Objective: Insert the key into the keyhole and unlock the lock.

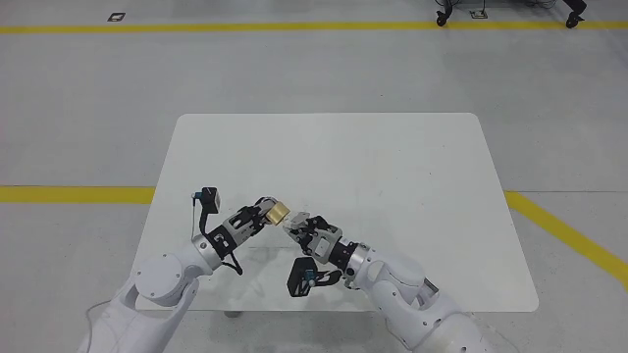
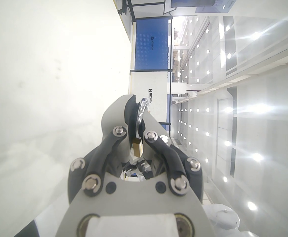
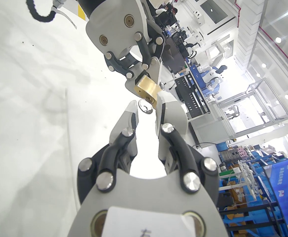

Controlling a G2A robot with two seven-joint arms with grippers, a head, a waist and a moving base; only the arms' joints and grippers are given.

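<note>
Left gripper (image 1: 262, 213) pinching brass padlock (image 1: 279, 213) at lower centre above white table (image 1: 392, 157), right gripper (image 1: 300, 226) spread around silver key (image 3: 145, 106) touching the padlock's end.

Top looks down; wrist cameras closely share the lock (image 3: 146, 88)

I see bright overhead lighting: ceiling lamps (image 2: 256, 35) flare into streaks, the white table (image 1: 392, 167) glares, and its shadows are faint.

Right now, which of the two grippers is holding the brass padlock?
The left gripper: it is shut on the brass padlock, while the right gripper stands open around the silver key.
</note>
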